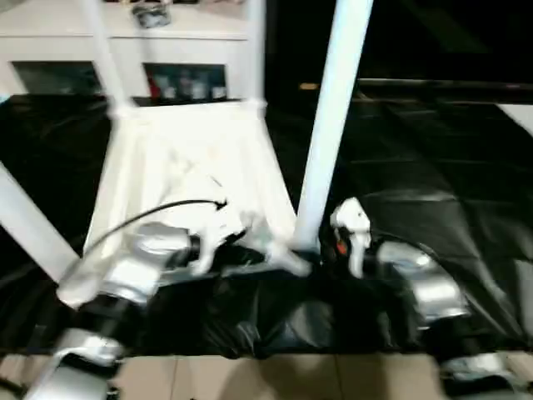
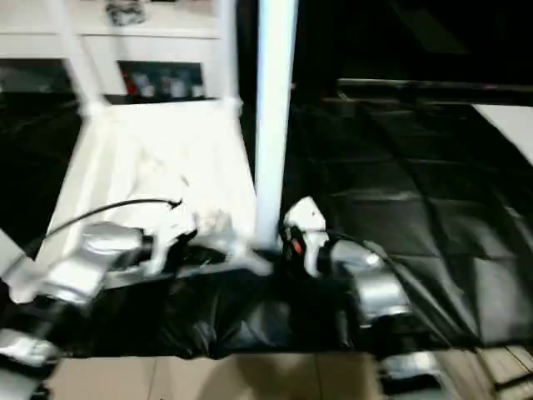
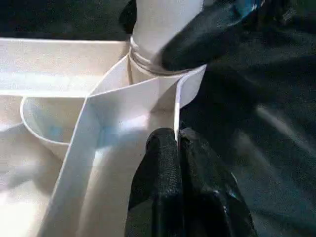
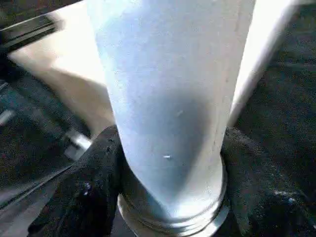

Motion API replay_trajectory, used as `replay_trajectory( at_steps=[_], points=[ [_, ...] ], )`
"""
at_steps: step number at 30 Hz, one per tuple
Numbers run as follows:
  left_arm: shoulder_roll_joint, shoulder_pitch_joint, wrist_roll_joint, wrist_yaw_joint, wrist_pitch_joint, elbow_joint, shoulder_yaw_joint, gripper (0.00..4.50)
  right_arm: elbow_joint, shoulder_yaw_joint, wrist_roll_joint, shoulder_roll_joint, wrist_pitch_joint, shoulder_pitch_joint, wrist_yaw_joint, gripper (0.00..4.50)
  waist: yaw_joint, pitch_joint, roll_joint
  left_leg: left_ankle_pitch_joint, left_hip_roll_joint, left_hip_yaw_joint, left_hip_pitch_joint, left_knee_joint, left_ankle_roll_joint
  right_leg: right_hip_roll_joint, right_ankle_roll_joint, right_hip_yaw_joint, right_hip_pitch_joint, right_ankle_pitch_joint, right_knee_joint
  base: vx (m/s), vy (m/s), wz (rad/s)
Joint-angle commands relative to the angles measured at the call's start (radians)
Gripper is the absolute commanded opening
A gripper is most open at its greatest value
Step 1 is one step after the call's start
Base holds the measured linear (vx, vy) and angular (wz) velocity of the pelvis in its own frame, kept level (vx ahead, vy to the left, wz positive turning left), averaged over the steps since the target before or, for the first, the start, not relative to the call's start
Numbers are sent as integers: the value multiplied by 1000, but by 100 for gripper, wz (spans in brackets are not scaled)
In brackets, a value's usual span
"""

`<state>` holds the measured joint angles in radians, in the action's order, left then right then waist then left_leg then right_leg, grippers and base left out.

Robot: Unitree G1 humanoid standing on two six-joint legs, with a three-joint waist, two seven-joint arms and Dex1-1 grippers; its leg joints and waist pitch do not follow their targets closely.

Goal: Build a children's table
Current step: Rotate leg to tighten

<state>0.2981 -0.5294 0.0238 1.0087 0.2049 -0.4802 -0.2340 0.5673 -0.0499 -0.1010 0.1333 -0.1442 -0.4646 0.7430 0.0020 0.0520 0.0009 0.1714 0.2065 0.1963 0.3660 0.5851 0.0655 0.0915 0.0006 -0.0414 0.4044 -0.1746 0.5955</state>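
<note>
The white tabletop (image 1: 183,142) lies upside down on a black sheet, ribbed side up. A white leg (image 1: 333,125) stands upright in its near right corner socket. My right gripper (image 1: 321,248) is shut around the base of that leg, and its black fingers (image 4: 89,192) press against both sides of the tube (image 4: 173,98). My left gripper (image 3: 176,140) is shut on the thin rim wall (image 3: 177,98) of the tabletop, just beside the same corner. Three more legs rise from the other corners: far left (image 1: 104,50), far right (image 1: 256,50) and near left (image 1: 29,225).
A white cabinet (image 1: 183,42) with glass doors stands behind the tabletop. The black sheet (image 1: 433,167) stretches wide to the right. Its front edge meets a tan floor (image 1: 250,379) close to my forearms.
</note>
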Motion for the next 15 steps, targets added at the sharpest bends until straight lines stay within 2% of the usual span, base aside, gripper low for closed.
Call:
replay_trajectory(
  at_steps=[1,3,6,8,10,13,14,15],
  points=[
    [-64,-38,-9,-55,11,33,-25,0,39,-64,11,-78,-23,-15,-42,260,2,-57,2,396,14,-22,-13,-80,27,37,-152,20,-28,-460,-89,0,0,0],
    [-110,-36,15,-137,42,50,-23,0,88,-42,38,-165,-36,-56,-205,260,-8,-56,4,406,13,-22,-12,-78,28,38,-151,20,-24,-470,-91,0,0,0],
    [-129,-30,24,-159,47,62,-29,0,89,-52,42,-207,-20,-69,-224,260,-18,-57,6,415,12,-23,-12,-78,22,36,-145,18,-23,-473,-96,0,0,0],
    [-130,-26,21,-153,42,67,-33,0,78,-59,42,-213,-5,-67,-208,260,-16,-60,5,406,12,-21,-12,-77,12,34,-156,21,-24,-424,-93,0,0,0],
    [-127,-20,15,-137,33,74,-37,0,61,-55,24,-217,5,-62,-181,330,-16,-62,6,388,13,-19,-8,-78,6,33,-172,22,-27,-371,-87,0,0,0],
    [-110,-12,8,-104,23,82,-44,0,44,-40,5,-184,-13,-58,-144,332,-17,-63,8,366,15,-16,-8,-77,-3,32,-200,24,-31,-299,-80,0,0,0],
    [-107,-10,5,-99,25,84,-43,0,39,-36,5,-175,-14,-56,-140,358,-17,-63,8,355,15,-15,-6,-77,-7,32,-207,24,-34,-283,-78,0,0,0],
    [-98,-9,-3,-73,15,83,-44,0,25,-36,2,-150,-19,-50,-110,358,-17,-63,12,353,14,-15,-7,-76,-8,31,-209,24,-34,-280,-78,0,0,0]
  ],
)
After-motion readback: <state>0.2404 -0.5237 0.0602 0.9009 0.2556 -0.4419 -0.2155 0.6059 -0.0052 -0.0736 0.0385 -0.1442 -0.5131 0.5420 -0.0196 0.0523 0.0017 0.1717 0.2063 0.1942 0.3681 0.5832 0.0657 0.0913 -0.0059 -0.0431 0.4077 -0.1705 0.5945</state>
